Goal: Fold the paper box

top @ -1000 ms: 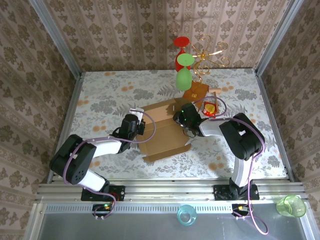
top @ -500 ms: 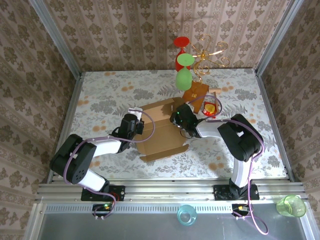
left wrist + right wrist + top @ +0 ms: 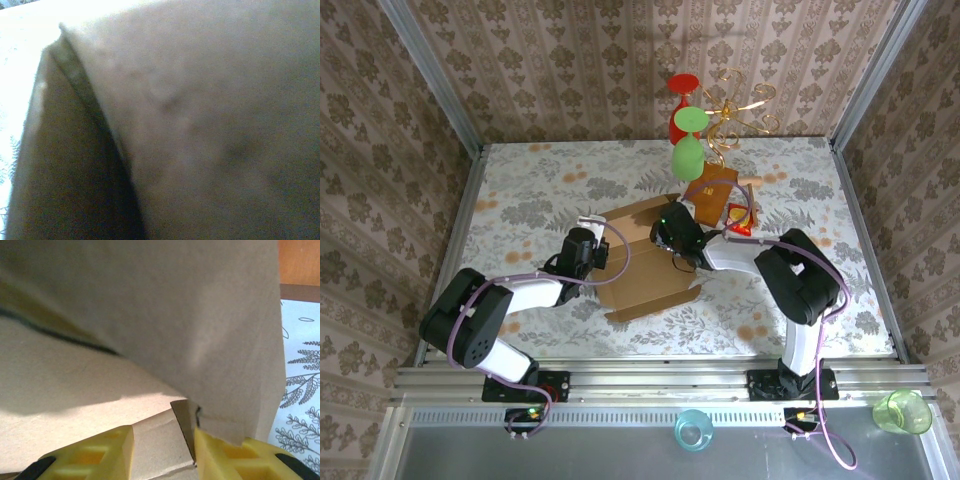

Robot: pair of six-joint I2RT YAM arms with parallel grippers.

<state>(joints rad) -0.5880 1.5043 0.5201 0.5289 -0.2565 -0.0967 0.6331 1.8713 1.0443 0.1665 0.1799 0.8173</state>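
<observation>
Two grippers meet one plain light-brown cardboard paper box point(image 3: 645, 275) at the centre of the floral table point(image 3: 520, 200). Left gripper point(image 3: 594, 250): pressed together at its left edge. Right gripper point(image 3: 164, 437): spread, straddling a flap. Red packet point(image 3: 740, 217) print: illegible.

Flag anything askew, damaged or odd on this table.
The paper box lies skewed on the table, half folded, with one flap hanging over the right tool. No tear or spill shows.
</observation>
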